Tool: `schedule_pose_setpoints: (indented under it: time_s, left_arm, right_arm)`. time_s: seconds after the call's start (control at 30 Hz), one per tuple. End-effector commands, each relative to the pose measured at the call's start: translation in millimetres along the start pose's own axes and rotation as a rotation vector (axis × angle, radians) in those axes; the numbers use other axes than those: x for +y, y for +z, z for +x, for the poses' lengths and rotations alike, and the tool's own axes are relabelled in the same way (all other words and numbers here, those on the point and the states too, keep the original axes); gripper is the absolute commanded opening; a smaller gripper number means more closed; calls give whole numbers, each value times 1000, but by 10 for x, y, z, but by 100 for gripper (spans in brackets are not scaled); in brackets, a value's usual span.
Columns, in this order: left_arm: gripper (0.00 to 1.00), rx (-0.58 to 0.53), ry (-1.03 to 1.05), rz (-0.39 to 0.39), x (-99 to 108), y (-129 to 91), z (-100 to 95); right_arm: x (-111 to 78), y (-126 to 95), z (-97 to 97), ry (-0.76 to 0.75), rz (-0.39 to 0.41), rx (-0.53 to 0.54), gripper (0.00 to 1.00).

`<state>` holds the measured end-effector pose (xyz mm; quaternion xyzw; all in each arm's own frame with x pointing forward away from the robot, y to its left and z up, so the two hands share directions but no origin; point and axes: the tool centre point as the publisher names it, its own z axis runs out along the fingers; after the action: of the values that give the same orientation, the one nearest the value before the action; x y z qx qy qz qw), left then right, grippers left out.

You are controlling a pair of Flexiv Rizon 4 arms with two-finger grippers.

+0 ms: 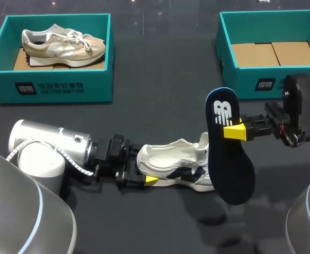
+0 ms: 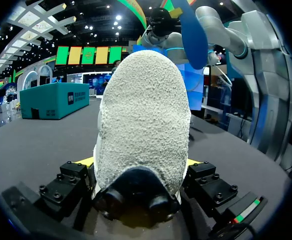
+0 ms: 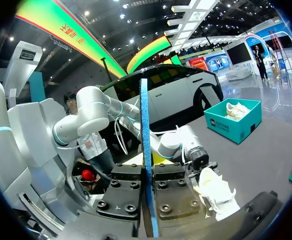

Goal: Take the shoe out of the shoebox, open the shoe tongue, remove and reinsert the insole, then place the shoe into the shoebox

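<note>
A white shoe (image 1: pixel 176 165) stands upright on the dark table, heel toward my left arm. My left gripper (image 1: pixel 144 171) is shut on its heel, one finger on each side. The left wrist view shows the grey heel (image 2: pixel 143 120) filling the gap between the gripper's (image 2: pixel 140 164) fingers. My right gripper (image 1: pixel 234 130) is shut on a dark blue insole (image 1: pixel 226 153), held upright on edge above the shoe's toe end. In the right wrist view the insole (image 3: pixel 145 130) stands edge-on between the gripper's (image 3: pixel 146 167) fingers, with the shoe (image 3: pixel 213 192) below and beside it.
A teal shoebox (image 1: pixel 49 87) at the back left holds a beige shoe (image 1: pixel 62 43). A second teal shoebox (image 1: pixel 226 58) at the back right shows only its cardboard floor. Bare table lies between the boxes and along the front edge.
</note>
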<state>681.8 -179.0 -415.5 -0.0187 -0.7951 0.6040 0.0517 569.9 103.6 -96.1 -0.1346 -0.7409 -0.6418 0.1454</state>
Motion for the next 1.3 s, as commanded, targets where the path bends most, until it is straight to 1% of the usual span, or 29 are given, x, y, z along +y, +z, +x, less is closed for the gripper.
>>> schedule_pose_setpoints:
  time_s: [0.03, 0.27, 0.3, 0.37, 0.4, 0.43, 0.67, 0.83, 0.93, 1.03, 1.07, 1.1, 1.13, 1.3]
  left_arm:
    - [0, -1, 0, -1, 24, -9, 16]
    - [0, -1, 0, -1, 24, -9, 16]
    - [2, -1, 0, -1, 24, -9, 16]
    - [51, -2, 0, -2, 27, -20, 13]
    - [92, 0, 0, -4, 30, -34, 15]
    - [100, -10, 15, -6, 27, -50, 18]
    - [100, -51, 28, -14, 21, -172, 23]
    - [100, -57, 24, -40, 5, -271, 2]
    - [100, -48, 14, -83, -11, -328, -8]
    - [100, -38, 12, -155, -24, -395, -17]
    - [100, -52, -3, -199, -33, -420, -19]
    - [100, -85, 13, -266, -43, -447, -27]
    - [100, -122, 87, -343, -46, -494, -31]
    - [100, -122, 87, -343, -46, -494, -31]
  right_arm:
    - [-69, 25, 29, 1, -18, -3, 0]
    - [-83, 45, 20, 6, -29, 13, 0]
    - [-83, 45, 20, 6, -29, 13, 0]
    - [-83, 45, 20, 6, -29, 13, 0]
    - [-83, 45, 20, 6, -29, 13, 0]
    - [-83, 45, 20, 6, -29, 13, 0]
    - [-83, 45, 20, 6, -29, 13, 0]
    - [-83, 45, 20, 6, -29, 13, 0]
    - [-83, 45, 20, 6, -29, 13, 0]
    - [-83, 45, 20, 6, -29, 13, 0]
    - [-83, 45, 20, 6, -29, 13, 0]
    - [-83, 45, 20, 6, -29, 13, 0]
    - [-83, 45, 20, 6, -29, 13, 0]
    - [-83, 45, 20, 6, -29, 13, 0]
